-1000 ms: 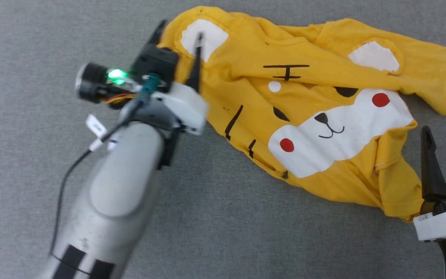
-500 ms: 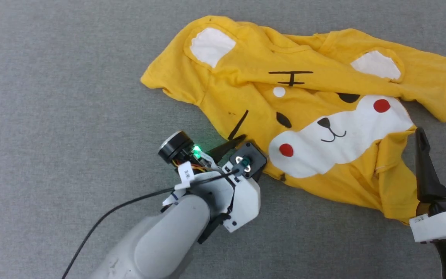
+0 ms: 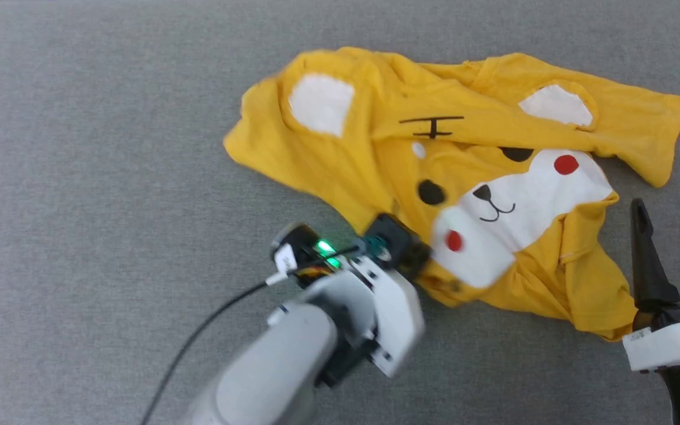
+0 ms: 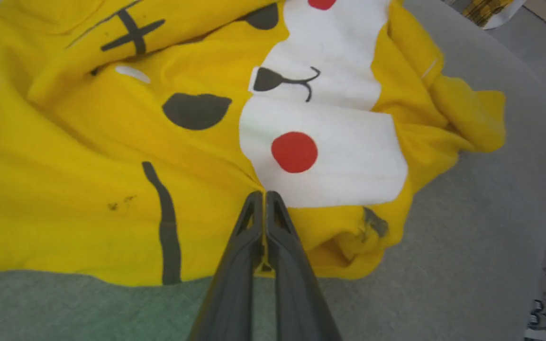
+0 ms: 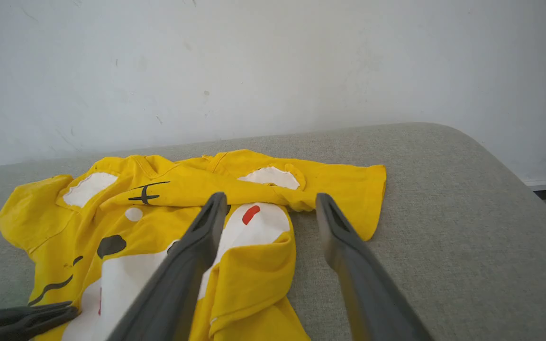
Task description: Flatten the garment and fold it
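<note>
Pinching the crumpled yellow garment [image 4: 64, 213] on the grey desk [image 3: 80, 177] by its near edge, below a red cheek dot [image 4: 294, 151], with left jaws shut. Holding nothing in the right jaws, spread wide beside it.

Grey forearm [image 3: 269, 378]; dark two-fingered right tool [image 3: 663, 205]

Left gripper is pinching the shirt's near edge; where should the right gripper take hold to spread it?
Probably the doubled-over flap at the garment's near right corner, approached low from the robot's right by the open right gripper. It lies folded onto the muzzle, opposite the left gripper's pinch.
</note>
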